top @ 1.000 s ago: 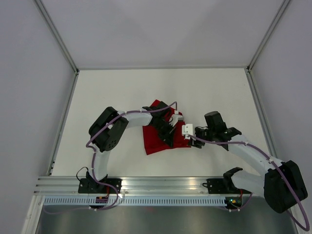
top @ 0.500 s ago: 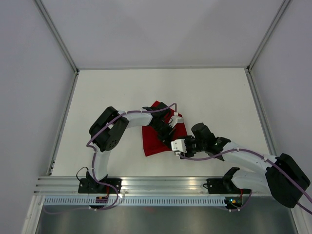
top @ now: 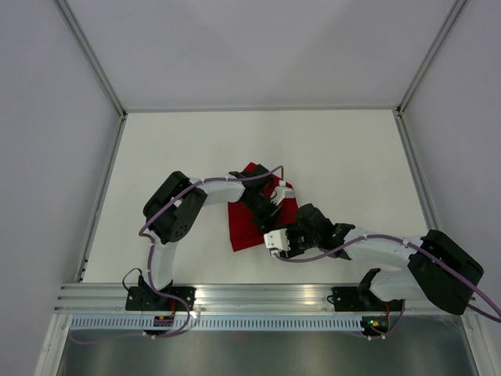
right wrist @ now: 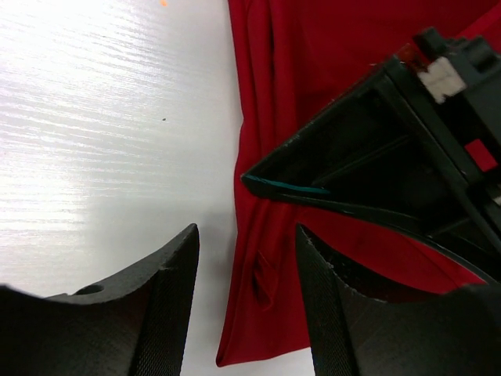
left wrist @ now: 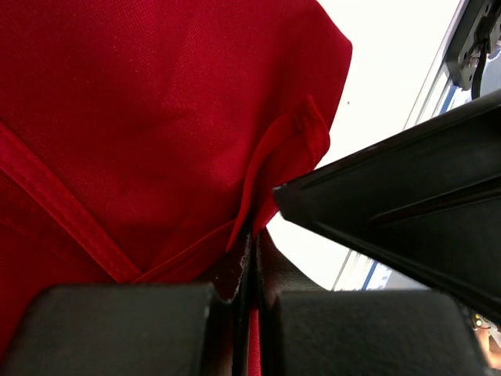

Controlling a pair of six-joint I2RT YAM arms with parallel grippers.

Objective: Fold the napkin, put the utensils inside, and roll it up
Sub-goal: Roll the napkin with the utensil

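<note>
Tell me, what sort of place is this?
Likely a robot test booth: plain grey wall panels enclose a white tabletop, with two white-and-black arms bolted to a silver aluminium rail.

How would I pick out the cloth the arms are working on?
Start at the white table. Near its middle lies the napkin, a thin creased cloth pinched by the left end effector. It is the only red thing in view.

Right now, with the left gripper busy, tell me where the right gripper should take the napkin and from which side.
Probably the free edge of the napkin beside the white table, coming from that table side: the open right gripper straddles this edge, while the left gripper is shut on a fold elsewhere.
</note>
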